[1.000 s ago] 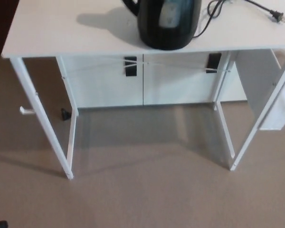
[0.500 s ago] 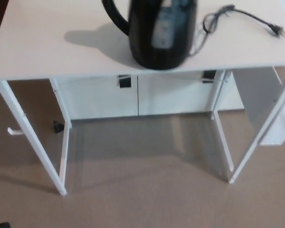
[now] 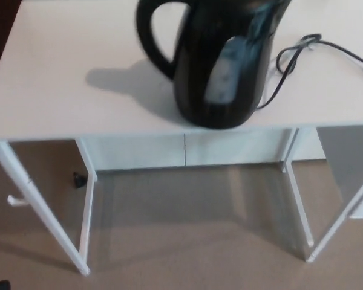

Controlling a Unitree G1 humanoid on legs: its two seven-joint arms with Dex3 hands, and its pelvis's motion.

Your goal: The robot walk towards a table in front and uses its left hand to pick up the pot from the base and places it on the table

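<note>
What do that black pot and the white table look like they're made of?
The pot looks like glossy black plastic: it shows soft highlights and a paler see-through window, though the blur leaves this open. The table seems to be matt white laminated board, on thin white-painted legs that are probably metal.

This looks like an ordinary carpeted room in a home or a small office. Short beige carpet (image 3: 187, 241) covers all the floor that shows. A plain white table (image 3: 60, 90) stands on it on thin white legs (image 3: 41, 211), like light flat-pack furniture. A black electric kettle (image 3: 221, 66) sits on the tabletop, and its black cord (image 3: 290, 57) lies loose beside it. A low white panel (image 3: 139, 151) runs behind the legs.
</note>
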